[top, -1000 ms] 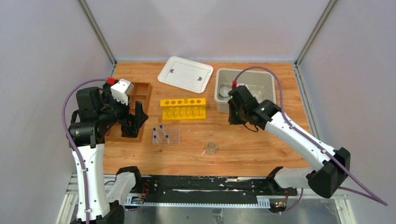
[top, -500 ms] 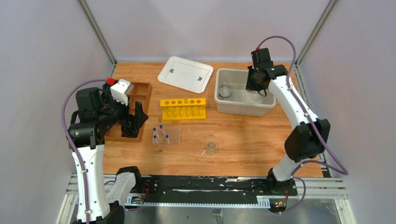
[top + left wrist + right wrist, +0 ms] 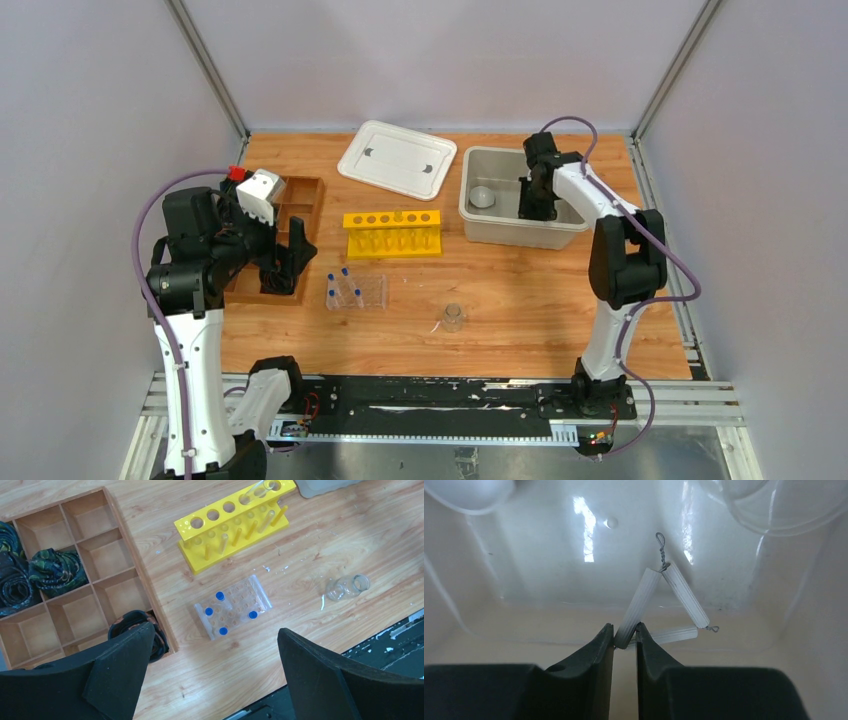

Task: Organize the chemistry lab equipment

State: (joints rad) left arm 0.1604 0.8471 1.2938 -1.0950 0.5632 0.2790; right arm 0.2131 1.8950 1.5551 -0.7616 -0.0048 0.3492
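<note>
My right gripper reaches down inside the grey bin and is shut on one corner of the small white triangle, which hangs just above the bin floor. A white dome-shaped piece and a clear beaker lie at the bin's far end. The clear plastic rack with several blue-capped tubes stands mid-table. Another small glass beaker lies near the front. My left gripper hangs open and empty above the wooden tray's near corner.
A yellow test-tube rack stands behind the clear rack. A white lid lies at the back. The wooden compartment tray at the left holds dark rolled cloths.
The right arm swung from the bin's front side to above the bin, then came down into it. The left arm has not moved.
</note>
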